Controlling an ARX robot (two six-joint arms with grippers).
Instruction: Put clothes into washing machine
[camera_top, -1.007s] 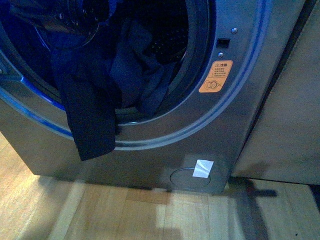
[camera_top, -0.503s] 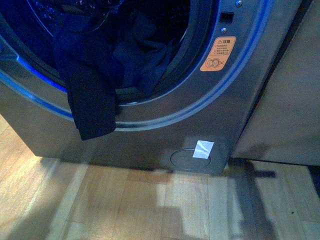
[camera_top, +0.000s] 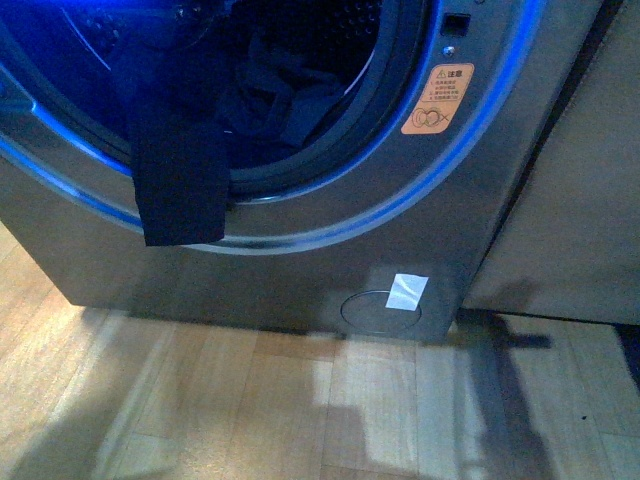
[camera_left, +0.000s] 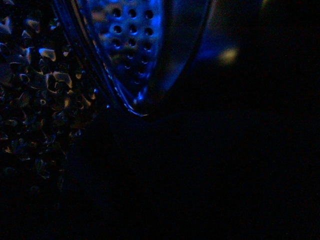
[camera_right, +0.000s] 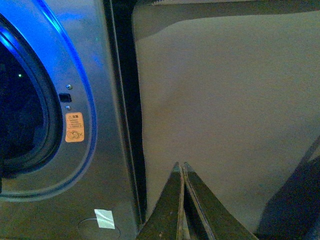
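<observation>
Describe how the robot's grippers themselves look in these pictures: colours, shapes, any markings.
Only the right gripper shows: two long, flat, dark fingers tapering to thin tips, with worn, scuffed-looking surfaces. No cables or markings are visible. The left wrist view is too dark to show its gripper, and the front view shows only part of the left arm.

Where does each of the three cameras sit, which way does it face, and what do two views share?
Front view: on the body, looking down at the washing machine, clothes draped over its rim; part of the left arm shows dimly.
Left wrist view: inside the drum, mostly dark; no tool visible.
Right wrist view: beside the machine, right tool closed.
Shared: orange sticker, white tag.
</observation>
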